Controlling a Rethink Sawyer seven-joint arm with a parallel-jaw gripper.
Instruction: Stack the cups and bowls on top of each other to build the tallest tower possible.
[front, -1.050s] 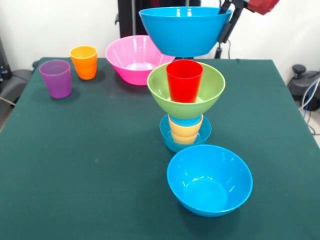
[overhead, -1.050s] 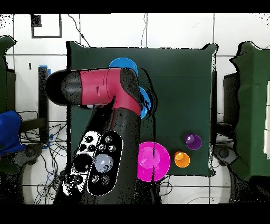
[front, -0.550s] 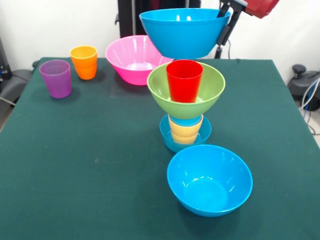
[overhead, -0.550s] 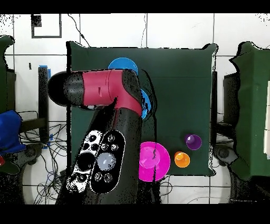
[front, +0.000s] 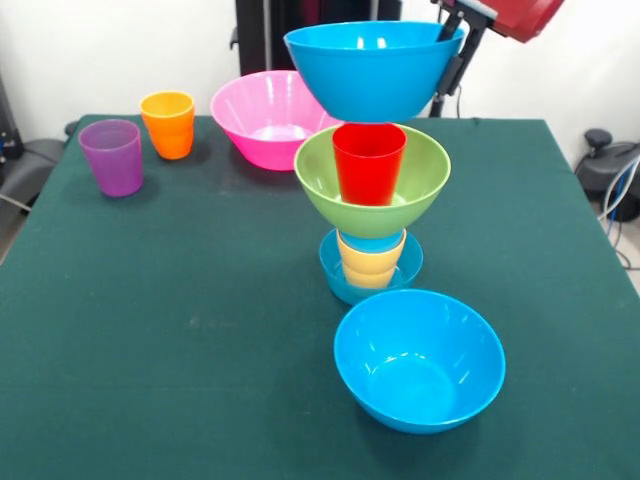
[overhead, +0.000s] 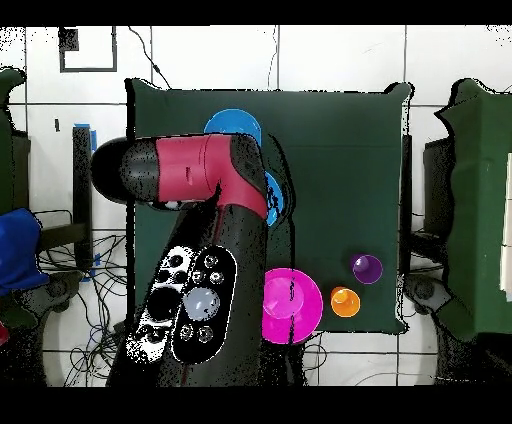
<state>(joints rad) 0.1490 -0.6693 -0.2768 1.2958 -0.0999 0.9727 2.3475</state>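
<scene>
The tower (front: 371, 210) stands mid-table: small shallow blue plastic bowl (front: 371, 268) at its base, yellow-orange cup (front: 370, 260), green bowl (front: 371, 190), red cup (front: 369, 162). A large blue glossy bowl (front: 372, 68) sits directly above the red cup; contact cannot be confirmed. The gripper (front: 452, 50) clamps its right rim, red arm (overhead: 190, 180) angled overhead. Against 1.0 s ago, the bowl is lower and more level.

Glossy smooth plastic bowls (front: 418, 362) and cups (front: 369, 162) (purple one translucent) sit on matt green cloth (front: 170, 330).
</scene>
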